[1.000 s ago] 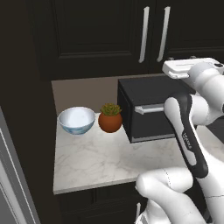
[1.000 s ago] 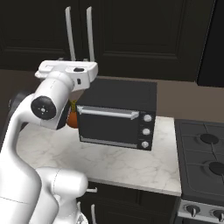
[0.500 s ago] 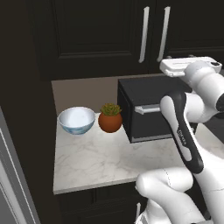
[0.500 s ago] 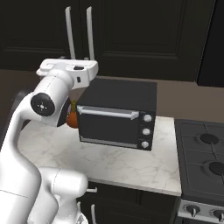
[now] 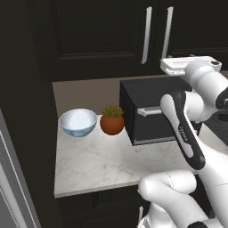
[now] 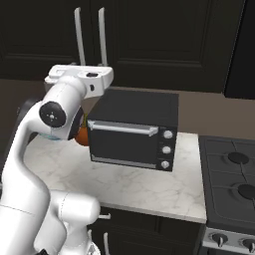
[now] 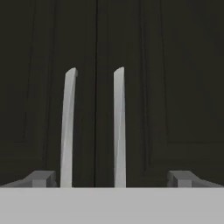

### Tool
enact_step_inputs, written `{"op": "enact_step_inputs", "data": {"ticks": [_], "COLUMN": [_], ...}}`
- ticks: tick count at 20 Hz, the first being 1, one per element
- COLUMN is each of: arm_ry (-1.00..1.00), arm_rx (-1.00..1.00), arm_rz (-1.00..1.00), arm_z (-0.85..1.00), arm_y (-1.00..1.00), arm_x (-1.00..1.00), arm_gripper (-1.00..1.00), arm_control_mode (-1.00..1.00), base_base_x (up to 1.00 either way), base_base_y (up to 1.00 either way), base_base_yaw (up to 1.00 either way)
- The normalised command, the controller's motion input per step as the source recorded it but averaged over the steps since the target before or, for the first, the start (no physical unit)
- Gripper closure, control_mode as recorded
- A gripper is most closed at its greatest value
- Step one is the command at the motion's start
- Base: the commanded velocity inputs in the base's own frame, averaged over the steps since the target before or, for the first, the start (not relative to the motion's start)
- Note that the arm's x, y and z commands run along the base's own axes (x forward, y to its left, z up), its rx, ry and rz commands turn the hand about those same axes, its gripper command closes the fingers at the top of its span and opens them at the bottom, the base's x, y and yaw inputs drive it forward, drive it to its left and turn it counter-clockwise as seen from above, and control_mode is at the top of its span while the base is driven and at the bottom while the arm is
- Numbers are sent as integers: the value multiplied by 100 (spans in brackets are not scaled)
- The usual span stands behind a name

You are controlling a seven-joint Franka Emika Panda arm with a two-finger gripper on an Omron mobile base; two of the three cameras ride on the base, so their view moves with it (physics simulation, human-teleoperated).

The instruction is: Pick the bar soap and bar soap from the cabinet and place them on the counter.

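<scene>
Approaching: cabinet (image 7: 131, 65) doors closed.
Claw (image 7: 111, 178): spread wide, empty.
Advice: centre on one handle (image 7: 119, 127), then close squarely.

Two silver handles (image 7: 68, 127), one bowl (image 5: 78, 123), one potted plant (image 5: 112, 120), one toaster oven (image 6: 134, 130).

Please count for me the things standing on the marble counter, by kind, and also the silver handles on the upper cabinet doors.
Bowl: 1
Potted plant: 1
Toaster oven: 1
Silver cabinet handles: 2
Total: 5, with 3 on the counter and 2 on the cabinet.
</scene>
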Motion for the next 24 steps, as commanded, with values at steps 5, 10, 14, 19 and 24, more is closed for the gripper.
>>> {"op": "enact_step_inputs", "data": {"ticks": [5, 10, 14, 19, 24], "arm_ry": [0, -1, -2, -3, -1], "arm_rx": [0, 0, 0, 0, 0], "arm_rz": [0, 0, 0, 0, 0], "arm_z": [-2, 0, 0, 0, 0], "arm_y": [0, 0, 0, 0, 0], "arm_x": [23, 18, 18, 18, 18], "arm_gripper": [-100, -100, -100, -100, -100], "arm_control_mode": [-100, -100, -100, -100, -100], "base_base_x": [0, 0, 0, 0, 0], "base_base_y": [0, 0, 0, 0, 0], "base_base_yaw": [0, 0, 0, 0, 0]}}
